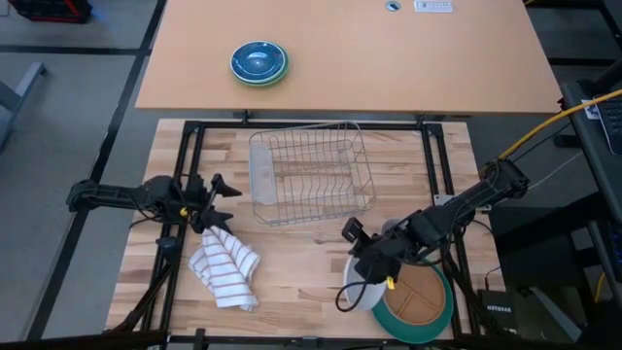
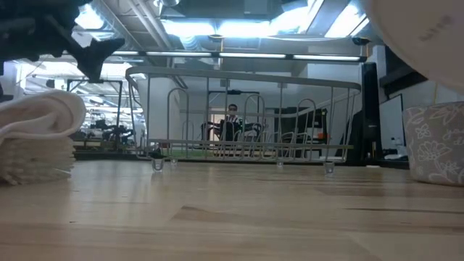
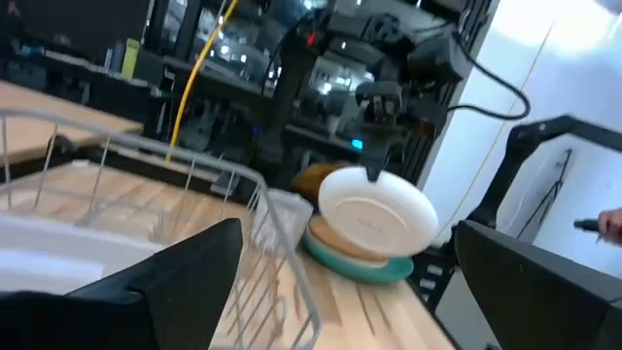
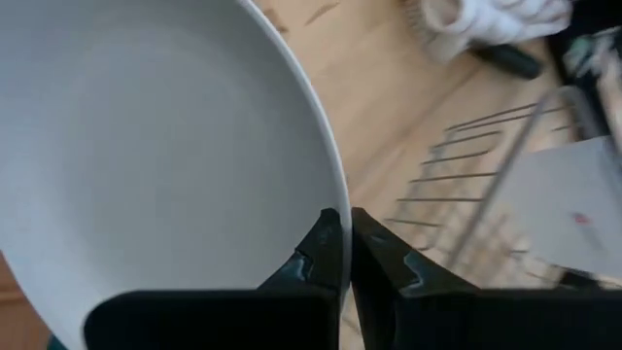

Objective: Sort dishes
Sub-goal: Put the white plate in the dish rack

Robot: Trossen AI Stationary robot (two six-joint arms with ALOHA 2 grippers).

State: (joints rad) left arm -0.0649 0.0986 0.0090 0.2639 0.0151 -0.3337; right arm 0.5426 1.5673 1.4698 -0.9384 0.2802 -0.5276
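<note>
1. Near the table's front right corner, the right gripper has its jaws pinched tight on the rim of the small white plate; the right wrist view shows both fingertips clamped on the plate's edge.
2. White plate is tilted, lifted off the stack; seen from the left wrist view it hangs from the gripper above the other two plates, lower edge close over them, contact not clear.
3. Tan wood-coloured plate sits inside the larger dark green plate; both lie flat on the table at the front right. In the left wrist view the tan plate rests on the green one.
4. Wire dish rack stands at the middle of the butcher-block table, well apart from the plates and empty of dishes; low view shows its wires upright.
5. Left gripper waits at the table's left side, jaws spread wide, holding nothing, high above a striped white towel.
6. Small patterned mug stands beside the plate stack, partly hidden in the high view.
7. Blue bowls stacked on green rest on the far tan table, well apart from the work.
8. A person sits in the room behind the rack.
</note>
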